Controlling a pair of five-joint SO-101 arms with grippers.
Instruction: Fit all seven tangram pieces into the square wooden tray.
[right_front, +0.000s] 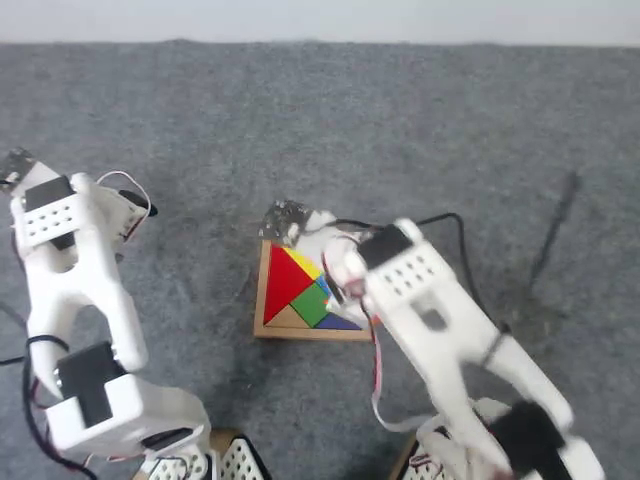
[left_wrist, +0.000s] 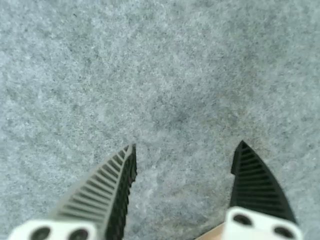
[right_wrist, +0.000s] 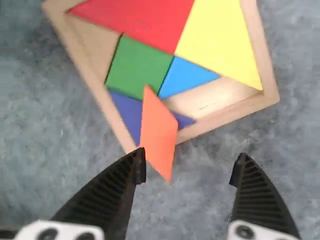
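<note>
The square wooden tray (right_wrist: 267, 75) lies on grey carpet and holds red (right_wrist: 145, 20), yellow (right_wrist: 215, 40), green (right_wrist: 137, 65), light blue (right_wrist: 185, 77) and dark blue (right_wrist: 127, 112) pieces. Bare wood shows in one gap. An orange parallelogram (right_wrist: 159, 132) lies tilted across the tray's right rim, half over the dark blue piece and half over the carpet. My right gripper (right_wrist: 190, 162) is open just above it, one fingertip (right_wrist: 137, 162) close beside the orange piece. In the high view the right arm (right_front: 410, 275) covers the tray's (right_front: 262, 300) right side. My left gripper (left_wrist: 187, 147) is open over bare carpet.
The left arm (right_front: 60, 220) stands far to the left of the tray. Grey carpet (right_front: 400, 120) stretches behind and to both sides. A black cable (right_front: 455, 225) runs by the right arm.
</note>
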